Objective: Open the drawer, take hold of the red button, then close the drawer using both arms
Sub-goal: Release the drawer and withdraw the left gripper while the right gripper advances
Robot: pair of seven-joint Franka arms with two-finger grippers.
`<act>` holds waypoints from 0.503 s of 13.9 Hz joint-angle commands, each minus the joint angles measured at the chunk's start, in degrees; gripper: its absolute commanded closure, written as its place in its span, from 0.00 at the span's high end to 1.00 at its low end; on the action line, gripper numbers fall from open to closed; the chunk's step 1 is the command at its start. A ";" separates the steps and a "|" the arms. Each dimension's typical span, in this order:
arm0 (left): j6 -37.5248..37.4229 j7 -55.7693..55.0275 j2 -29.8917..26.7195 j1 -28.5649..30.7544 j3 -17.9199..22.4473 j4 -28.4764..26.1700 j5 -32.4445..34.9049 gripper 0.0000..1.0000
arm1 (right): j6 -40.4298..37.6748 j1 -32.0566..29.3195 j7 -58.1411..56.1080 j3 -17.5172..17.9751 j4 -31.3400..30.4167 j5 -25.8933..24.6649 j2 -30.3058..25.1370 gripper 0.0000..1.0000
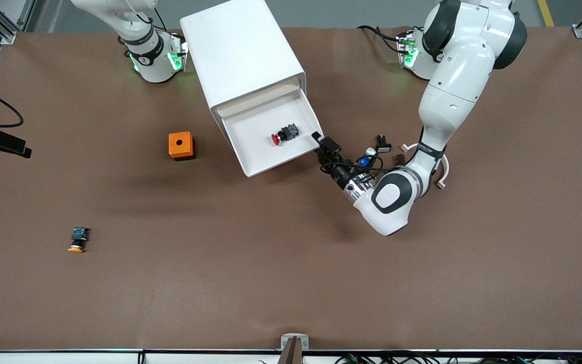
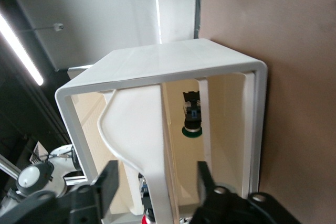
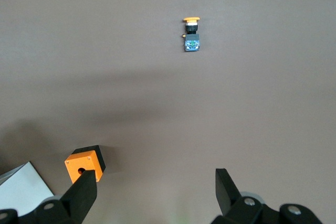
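Observation:
The white cabinet point(image 1: 240, 50) lies on the table with its top drawer point(image 1: 255, 151) pulled out toward the front camera. The red-capped button point(image 1: 283, 135) lies on the drawer's floor; a bit of its red cap shows in the left wrist view point(image 2: 148, 216). My left gripper point(image 1: 321, 144) is at the drawer's front corner, toward the left arm's end. It is open, its fingers point(image 2: 110, 182) astride the drawer's front wall point(image 2: 152, 145) without touching it. My right gripper point(image 3: 155, 192) is open and empty, high over the bare table. It is at the left edge of the front view.
An orange box point(image 1: 181, 145) with a round hole stands beside the drawer, also in the right wrist view point(image 3: 84, 163). An orange-yellow-capped button point(image 1: 78, 239) point(image 3: 191, 32) lies nearer the front camera. A black switch point(image 1: 382, 145) and small loose parts lie by the left forearm.

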 commanded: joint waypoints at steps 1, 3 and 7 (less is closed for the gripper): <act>-0.86 7.67 -0.61 1.82 0.60 1.52 -0.68 0.90 | -0.42 -1.27 -0.46 0.61 0.86 -0.63 1.31 1.00; -1.04 15.84 -0.62 2.62 0.60 4.32 0.20 0.97 | -0.34 -1.54 -0.37 0.61 0.86 -0.63 1.49 1.00; -0.87 32.98 -0.97 2.53 4.54 8.90 1.87 0.99 | -0.78 -0.92 0.42 0.61 0.77 -0.29 1.40 1.00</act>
